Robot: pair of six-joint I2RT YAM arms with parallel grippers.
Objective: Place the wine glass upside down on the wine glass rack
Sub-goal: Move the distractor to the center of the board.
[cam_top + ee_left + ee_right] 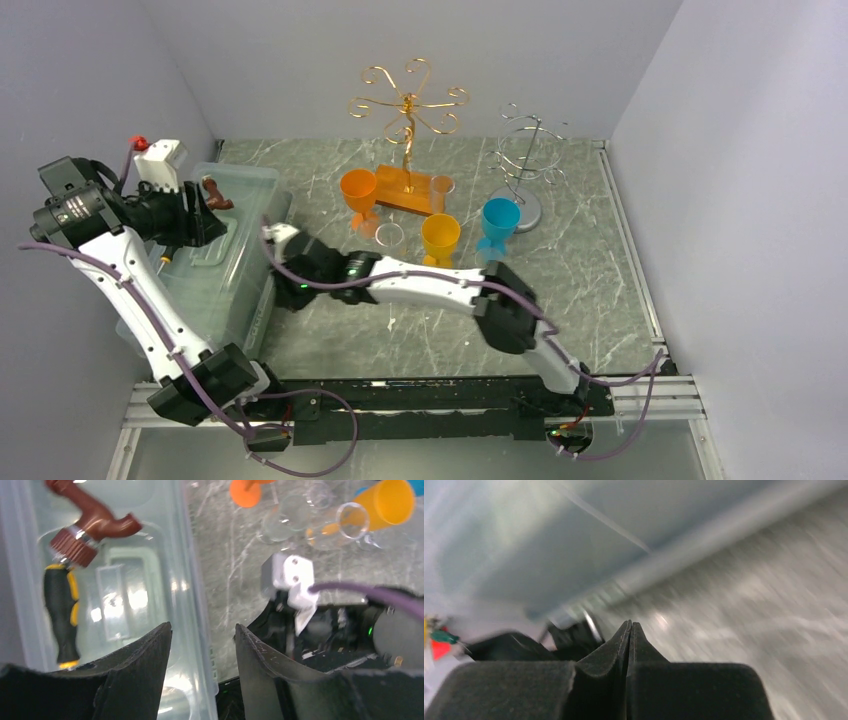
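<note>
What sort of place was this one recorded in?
Most likely a lab robot test cell: plain white walls box in a marble-pattern table, two arms are bolted to a metal rail at its near edge, and staged props stand on it, such as a gold rack and a yellow goblet.

We see two arms built alike: the left arm (135,290) and the right arm (430,288) both have glossy white link shells between chunky black joint housings. Thin purple cables (345,586) trail along both. The left pincer (202,630) and the right pincer (629,625) have matte black, wedge-shaped fingers. The right wrist carries a white block (287,572) with two small holes, and a green light (370,630) glows near it.
</note>
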